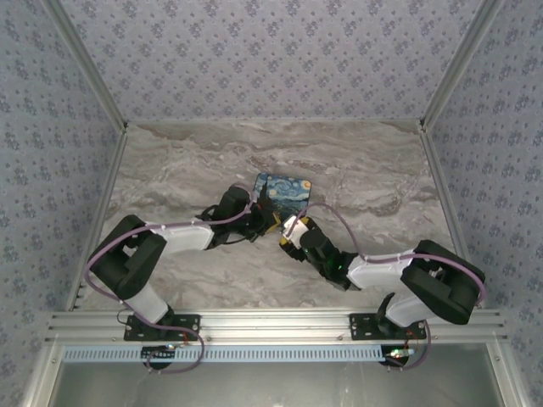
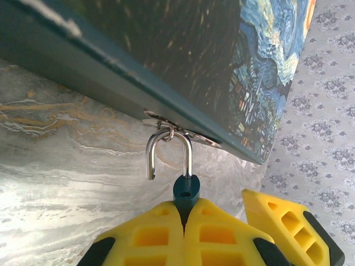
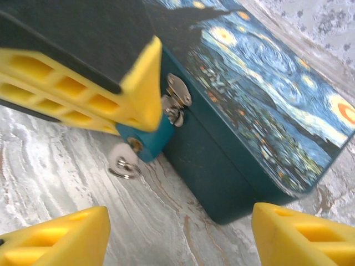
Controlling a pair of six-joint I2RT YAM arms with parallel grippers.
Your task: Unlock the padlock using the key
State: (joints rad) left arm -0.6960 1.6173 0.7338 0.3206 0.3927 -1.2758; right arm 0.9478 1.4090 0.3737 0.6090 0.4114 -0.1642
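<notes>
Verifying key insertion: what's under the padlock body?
Right wrist view: under the padlock, held by the left tool, a pale key head with ring; its blade is hidden, insertion unclear.

A robot test cell, not a home: marble-look table (image 1: 356, 170) boxed by wallpapered panels (image 1: 254, 51) (left, right and far), left arm (image 1: 182, 236) and right arm (image 1: 373, 271) bolted to an aluminium rail (image 1: 271, 323) at its near edge.
</notes>
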